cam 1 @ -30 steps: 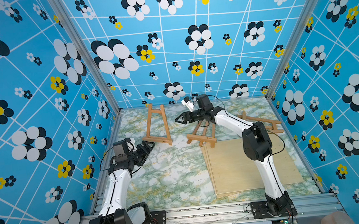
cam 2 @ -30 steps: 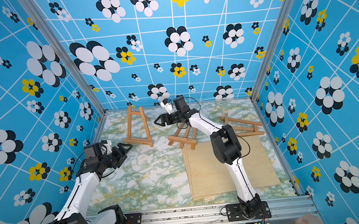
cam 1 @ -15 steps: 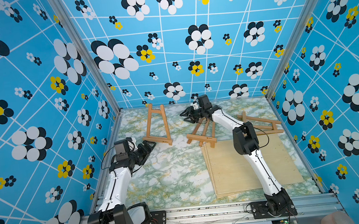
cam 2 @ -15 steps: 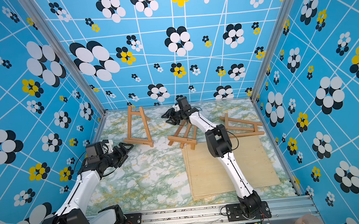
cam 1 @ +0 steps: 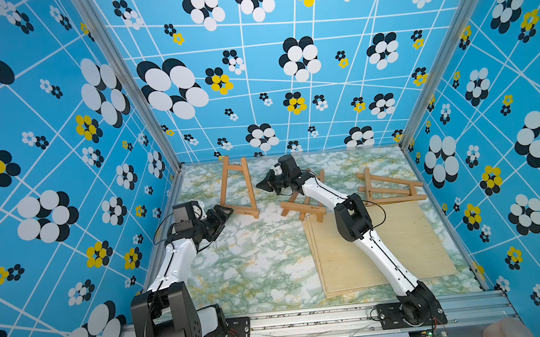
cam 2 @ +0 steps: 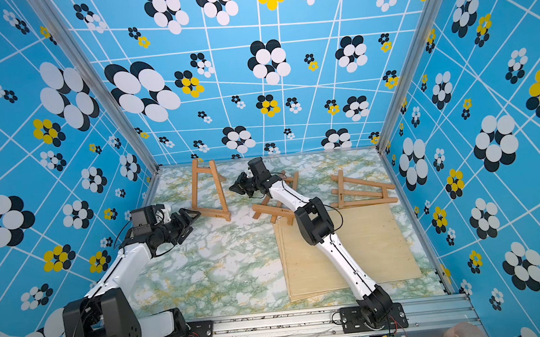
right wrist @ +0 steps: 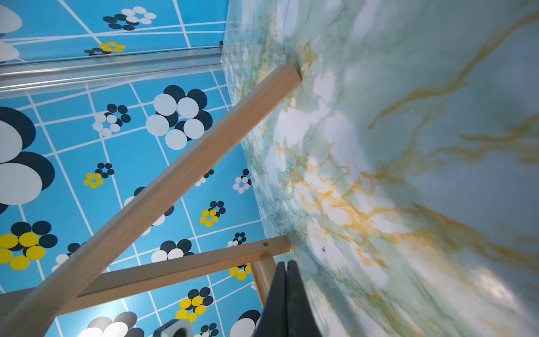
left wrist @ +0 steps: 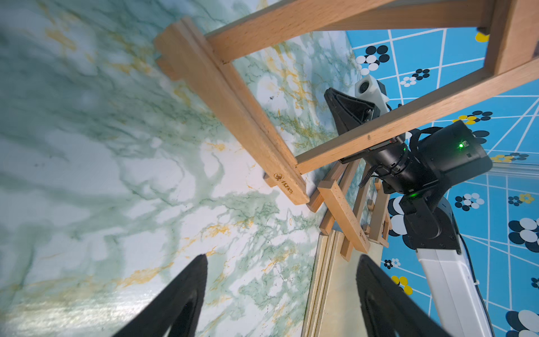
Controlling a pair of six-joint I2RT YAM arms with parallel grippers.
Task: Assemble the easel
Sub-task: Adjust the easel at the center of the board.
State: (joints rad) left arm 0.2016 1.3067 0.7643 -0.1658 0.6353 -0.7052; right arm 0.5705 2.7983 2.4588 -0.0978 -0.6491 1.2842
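One wooden easel [cam 1: 237, 189] [cam 2: 208, 192] stands upright at the back left of the marble table. A second easel [cam 1: 302, 205] [cam 2: 276, 209] lies folded under my right forearm. Between these two, my right gripper [cam 1: 263, 185] [cam 2: 236, 187] [right wrist: 285, 264] is shut with nothing between its fingers, low over the table. In the right wrist view the standing easel's leg [right wrist: 175, 181] and crossbar [right wrist: 175, 271] are close beside it. My left gripper [cam 1: 224, 214] [cam 2: 192, 215] [left wrist: 282, 258] is open and empty, just short of the standing easel's ledge [left wrist: 233, 108].
A third easel [cam 1: 388, 188] [cam 2: 362, 191] lies flat at the back right. Stacked plywood boards [cam 1: 380, 243] [cam 2: 347, 246] [left wrist: 329, 286] cover the right half of the table, with the second easel's foot resting on their corner. Blue patterned walls enclose three sides.
My right gripper has gone from open to shut and has shifted a little left and down, towards the standing easel. The left arm has barely moved.
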